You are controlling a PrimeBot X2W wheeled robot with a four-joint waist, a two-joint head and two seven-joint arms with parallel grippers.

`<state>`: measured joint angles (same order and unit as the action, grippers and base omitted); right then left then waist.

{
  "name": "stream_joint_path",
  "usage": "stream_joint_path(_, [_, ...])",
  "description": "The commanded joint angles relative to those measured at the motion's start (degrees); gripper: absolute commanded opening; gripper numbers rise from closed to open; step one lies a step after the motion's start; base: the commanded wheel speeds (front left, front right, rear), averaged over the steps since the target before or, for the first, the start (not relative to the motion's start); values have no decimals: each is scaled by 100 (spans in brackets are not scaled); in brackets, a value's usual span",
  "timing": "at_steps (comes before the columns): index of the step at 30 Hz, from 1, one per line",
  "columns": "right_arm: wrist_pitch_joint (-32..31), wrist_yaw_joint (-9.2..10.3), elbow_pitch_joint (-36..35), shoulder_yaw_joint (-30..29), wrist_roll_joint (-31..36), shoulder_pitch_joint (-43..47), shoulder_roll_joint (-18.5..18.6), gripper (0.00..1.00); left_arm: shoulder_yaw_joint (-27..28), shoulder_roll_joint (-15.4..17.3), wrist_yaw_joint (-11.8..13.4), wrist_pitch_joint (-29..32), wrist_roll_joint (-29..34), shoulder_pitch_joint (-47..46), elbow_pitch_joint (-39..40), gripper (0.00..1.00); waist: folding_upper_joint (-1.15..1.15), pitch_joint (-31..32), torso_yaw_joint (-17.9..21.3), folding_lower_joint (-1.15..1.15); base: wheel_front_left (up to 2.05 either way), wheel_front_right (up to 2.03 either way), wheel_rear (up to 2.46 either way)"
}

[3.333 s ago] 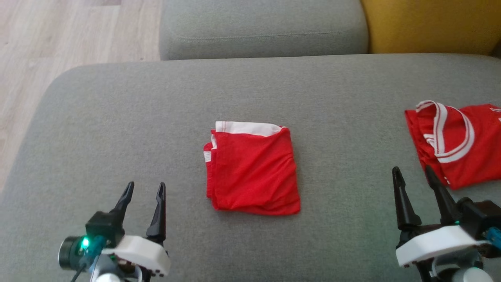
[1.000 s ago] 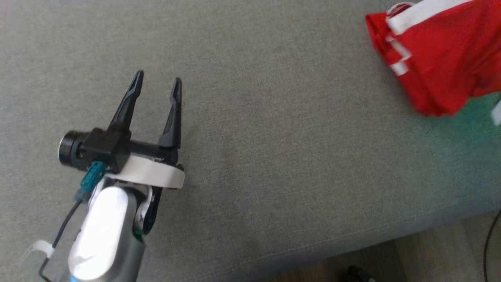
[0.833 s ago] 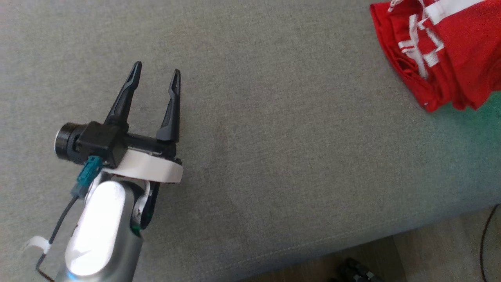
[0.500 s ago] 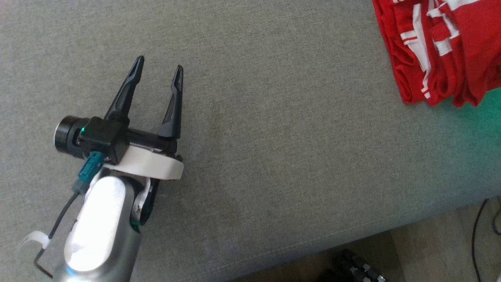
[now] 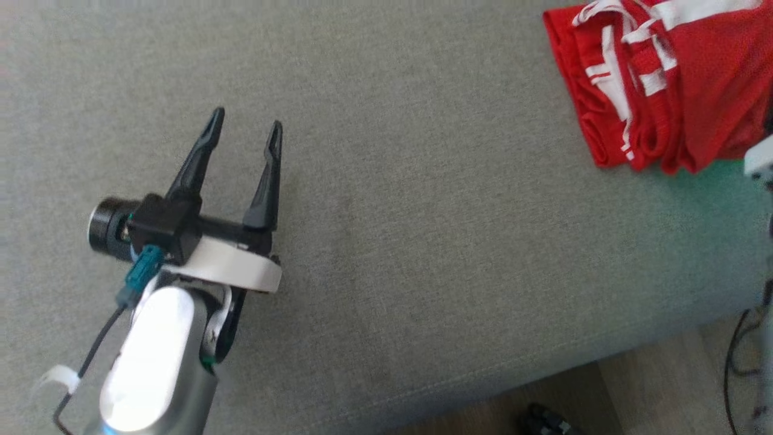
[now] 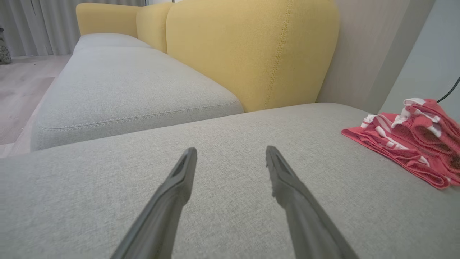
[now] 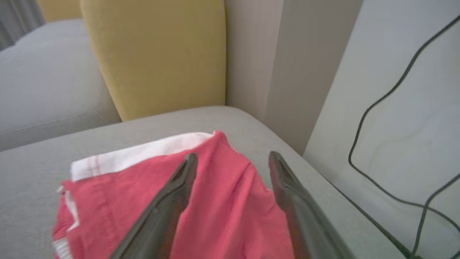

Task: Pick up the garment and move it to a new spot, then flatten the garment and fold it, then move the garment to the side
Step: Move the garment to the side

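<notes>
Roughly folded, the garment (image 7: 215, 201), red with a white band along its far edge, lies on the grey seat (image 5: 423, 241) at its right end, close to the corner where the cushion rounds off. In the head view it (image 5: 718, 72) sits at the upper right, against or partly over a striped red cloth (image 5: 610, 90). Where one ends and the other begins, cannot tell. In the left wrist view both read as one rumpled red heap off to the right.

Right gripper (image 7: 233, 155): fingers spread wide, poised just over the garment, pointing along it toward the white band. Red cloth shows in the gap between them and lies slack, with nothing pinched. Whether the fingers brush the fabric, cannot tell.

Left gripper (image 5: 246, 118): fingers also spread wide, nothing between them. It hangs over bare seat, well apart from the garment, tips aimed toward the back of the sofa. The left wrist view has the same gripper (image 6: 230, 151) low over grey fabric.

Beyond: yellow backrest (image 6: 251, 54) behind the seat, and a second grey cushion (image 6: 125, 90) further along. Beside the right end of the seat stands a pale panel (image 7: 395, 72) with a dark cable (image 7: 377, 108) looping across it. Wooden floor (image 5: 664, 386) shows past the seat's front edge.
</notes>
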<state>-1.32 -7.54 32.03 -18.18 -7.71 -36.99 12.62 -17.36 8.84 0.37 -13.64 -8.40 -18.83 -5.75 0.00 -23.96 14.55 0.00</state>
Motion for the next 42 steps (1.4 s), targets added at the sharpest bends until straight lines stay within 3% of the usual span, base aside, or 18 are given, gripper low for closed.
stream_joint_path(1, [97,5,-394,145,58,233,-13,100,200,86,31,-12,-67,28,160,100,0,189,-34,0,0,0,0])
stream_joint_path(9, [250,5,-2290,707,143,1468,-623,100,325,70,199,-47,-218,400,110,100,0,741,-320,0,0,0,0])
stream_joint_path(15, [273,5,-3102,1470,155,2189,-857,100,495,80,354,-71,-348,697,96,100,0,1084,-716,0,0,0,0])
stream_joint_path(26, [298,5,-3229,1946,78,2806,-969,100,706,110,584,-96,-506,1268,65,100,0,1590,-1398,0,0,0,0])
stream_joint_path(42, [127,5,-3493,1918,11,3781,-973,100,551,183,568,25,-586,1816,-11,100,0,2239,-1528,0,0,0,0])
